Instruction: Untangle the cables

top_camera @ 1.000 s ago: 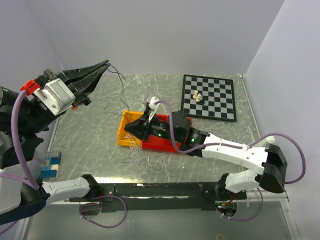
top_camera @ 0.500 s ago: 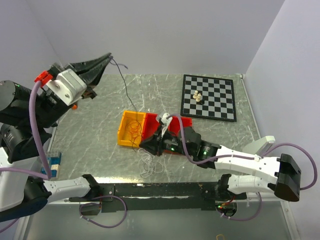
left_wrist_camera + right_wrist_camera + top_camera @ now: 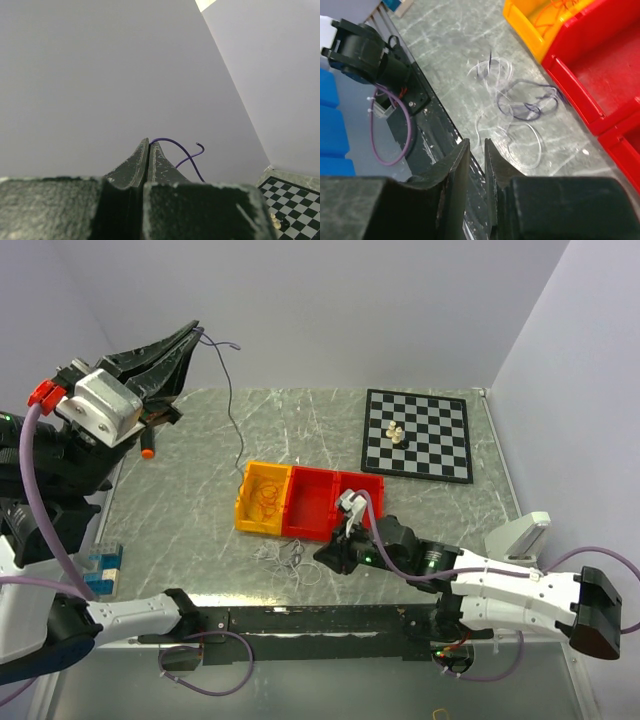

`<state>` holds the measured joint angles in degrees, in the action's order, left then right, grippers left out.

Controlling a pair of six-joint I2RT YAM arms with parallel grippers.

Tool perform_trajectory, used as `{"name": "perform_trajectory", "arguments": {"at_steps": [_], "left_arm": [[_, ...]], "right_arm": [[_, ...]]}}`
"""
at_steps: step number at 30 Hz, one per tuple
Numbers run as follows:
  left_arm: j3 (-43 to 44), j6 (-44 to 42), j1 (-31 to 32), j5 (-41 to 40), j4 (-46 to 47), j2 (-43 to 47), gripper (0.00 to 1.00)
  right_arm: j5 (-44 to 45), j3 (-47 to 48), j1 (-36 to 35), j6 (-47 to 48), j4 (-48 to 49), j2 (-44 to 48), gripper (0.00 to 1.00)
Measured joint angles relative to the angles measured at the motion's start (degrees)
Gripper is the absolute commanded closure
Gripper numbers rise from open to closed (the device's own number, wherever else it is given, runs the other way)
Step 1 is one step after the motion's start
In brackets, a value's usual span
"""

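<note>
Bins flank loose cables; left tool pinches purple cable, right tool barely parted.

Chessboard, red-and-yellow bins — marble table

From my seat I can't follow the purple wire past where it drops behind the left claw, the chessboard gets chopped by the frame corner, and the pale loops on the tabletop are too faint to count.
</note>
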<state>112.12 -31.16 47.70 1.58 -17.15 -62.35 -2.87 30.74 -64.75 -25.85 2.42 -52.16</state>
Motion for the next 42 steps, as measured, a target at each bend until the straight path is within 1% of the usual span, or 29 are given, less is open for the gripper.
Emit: {"name": "perform_trajectory", "arguments": {"at_steps": [2, 4, 6, 7, 8, 10, 12, 13, 15, 17, 20, 22, 25, 28, 30, 31, 35, 37, 39, 40, 42], "left_arm": [[0.09, -0.13, 0.00, 0.00, 0.70, -0.35, 0.99], [0.20, -0.22, 0.00, -0.02, 1.68, -0.72, 0.99], [1.16, -0.28, 0.00, -0.04, 2.19, -1.46, 0.99], [1.79, -0.28, 0.00, -0.04, 2.67, -1.81, 0.99], [2.40, -0.28, 0.00, -0.07, 3.02, -2.19, 0.99], [3.04, -0.31, 0.00, -0.07, 3.45, -2.67, 0.99], [3.34, -0.48, 0.02, 0.00, 4.02, -2.95, 0.99], [3.45, -0.79, 0.02, 0.00, 4.31, -3.15, 0.99], [3.52, -1.25, 0.02, 0.00, 4.81, -3.19, 0.99], [3.52, -1.75, 0.02, -0.02, 5.31, -3.26, 0.99], [3.52, -2.58, 0.02, 0.00, 5.55, -3.15, 0.99], [3.52, -3.02, 0.02, 0.00, 5.60, -2.97, 0.99], [3.52, -3.76, 0.02, 0.00, 5.70, -2.58, 0.99], [3.52, -4.04, 0.02, 0.00, 5.73, -2.03, 0.99], [3.48, -4.28, 0.02, 0.00, 5.75, -1.57, 0.99], [3.32, -4.44, 0.02, -0.02, 5.77, -1.36, 0.99], [2.08, -5.29, 0.02, -0.11, 6.34, 0.09, 0.99], [1.46, -5.53, 0.02, -0.15, 6.86, 0.94, 0.99], [1.31, -5.77, 0.02, -0.17, 7.54, 1.51, 0.99], [1.31, -5.88, 0.02, -0.17, 7.85, 1.62, 0.99], [1.36, -6.23, 0.02, -0.17, 8.33, 1.77, 0.99]], "right_arm": [[0.42, -0.35, 0.00, -0.33, -1.27, 0.81, 0.83], [0.90, -1.64, 0.00, -0.85, -2.62, 1.66, 0.84], [1.38, -3.52, 0.00, -1.60, -4.39, 2.21, 0.72], [1.42, -4.31, 0.00, -1.77, -5.09, 2.23, 0.62], [1.38, -5.01, 0.00, -2.01, -5.53, 2.23, 0.54], [1.29, -5.66, 0.00, -1.92, -6.03, 1.88, 0.44], [0.87, -5.53, 0.00, -1.51, -5.46, 0.39, 0.39], [0.48, -5.29, 0.00, -1.05, -4.79, -0.94, 0.35], [-0.24, -4.46, -0.13, 0.11, -2.69, -4.44, 0.20], [-0.98, -3.41, -0.52, 1.62, 0.50, -8.48, 0.18], [-1.29, -0.37, -1.01, 4.09, 4.37, -14.56, 0.18], [-1.49, 2.89, -1.01, 5.62, 7.50, -19.45, 0.20], [-1.46, 9.03, -1.01, 7.15, 11.02, -27.12, 0.28], [-1.29, 14.36, -1.01, 7.85, 13.11, -34.05, 0.45], [-1.18, 16.22, -1.01, 7.91, 13.31, -37.20, 0.55], [-1.14, 16.50, -1.01, 7.87, 13.31, -38.40, 0.60], [-1.01, 14.45, -1.01, 7.30, 13.25, -39.67, 0.69], [-1.01, 12.79, -1.01, 7.06, 13.40, -39.63, 0.80], [-1.03, 10.86, -1.01, 6.67, 13.51, -39.63, 0.96], [-1.03, 10.34, -1.01, 6.62, 13.51, -39.63, 1.00], [-1.01, 9.42, -1.01, 6.12, 13.51, -39.63, 1.00]]}}
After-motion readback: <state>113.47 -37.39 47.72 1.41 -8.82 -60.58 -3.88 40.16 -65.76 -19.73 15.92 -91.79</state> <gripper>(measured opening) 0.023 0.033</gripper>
